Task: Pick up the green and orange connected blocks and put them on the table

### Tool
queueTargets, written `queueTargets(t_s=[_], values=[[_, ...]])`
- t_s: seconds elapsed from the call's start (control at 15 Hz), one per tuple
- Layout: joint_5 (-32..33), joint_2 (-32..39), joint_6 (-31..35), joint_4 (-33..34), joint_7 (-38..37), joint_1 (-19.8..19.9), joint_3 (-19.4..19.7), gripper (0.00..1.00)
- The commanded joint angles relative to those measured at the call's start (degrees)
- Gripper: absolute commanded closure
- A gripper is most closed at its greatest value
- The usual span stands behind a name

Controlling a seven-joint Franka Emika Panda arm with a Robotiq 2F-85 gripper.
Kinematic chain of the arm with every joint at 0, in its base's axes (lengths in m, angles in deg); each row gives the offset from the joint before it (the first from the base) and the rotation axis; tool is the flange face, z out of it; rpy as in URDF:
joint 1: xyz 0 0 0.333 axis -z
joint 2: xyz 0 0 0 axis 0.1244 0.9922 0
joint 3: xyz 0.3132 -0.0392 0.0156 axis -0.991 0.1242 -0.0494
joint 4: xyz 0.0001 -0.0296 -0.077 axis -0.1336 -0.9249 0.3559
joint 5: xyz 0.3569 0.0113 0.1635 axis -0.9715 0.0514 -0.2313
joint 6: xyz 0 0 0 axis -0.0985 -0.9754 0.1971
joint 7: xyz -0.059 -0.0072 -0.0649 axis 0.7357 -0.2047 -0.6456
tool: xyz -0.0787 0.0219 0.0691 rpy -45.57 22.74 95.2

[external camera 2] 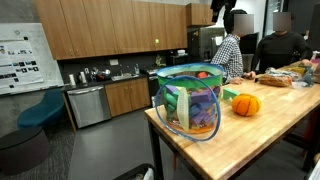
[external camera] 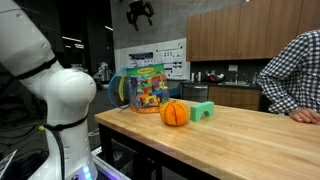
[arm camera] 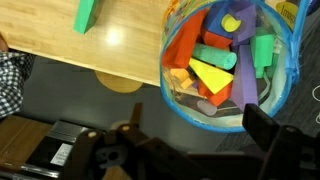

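A clear bag with a blue rim point(arm camera: 222, 60), full of coloured toy blocks, stands on the light wooden table point(arm camera: 120, 40) near its edge. Inside it I see an orange block point(arm camera: 183, 48) next to green blocks point(arm camera: 214, 52), among yellow and purple ones. I cannot tell which are connected. The bag shows in both exterior views point(external camera: 148, 88) point(external camera 2: 190, 102). My gripper point(arm camera: 195, 140) is open and empty, high above the bag, at the top of both exterior views point(external camera: 140, 12) point(external camera 2: 218, 10).
An orange pumpkin-like ball point(external camera: 175, 113) point(external camera 2: 246, 104) and a green arch block point(external camera: 203, 110) point(arm camera: 86, 14) lie on the table point(external camera: 250, 140) beside the bag. A person in a checked shirt point(external camera: 295, 75) leans on the far end. Another, in a black top, is at the table too.
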Motion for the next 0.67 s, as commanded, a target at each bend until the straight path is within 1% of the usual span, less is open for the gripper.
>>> queueTargets(t_s=[0.0, 0.33, 0.6], values=[[2.3, 5.2, -2.5, 6.4, 1.3, -1.6, -1.7, 0.0], [3.9, 9.4, -3.2, 8.7, 1.7, -3.5, -4.4, 0.0], [4.2, 12.0, -3.3, 8.5, 1.4, -4.6, -5.4, 0.0]])
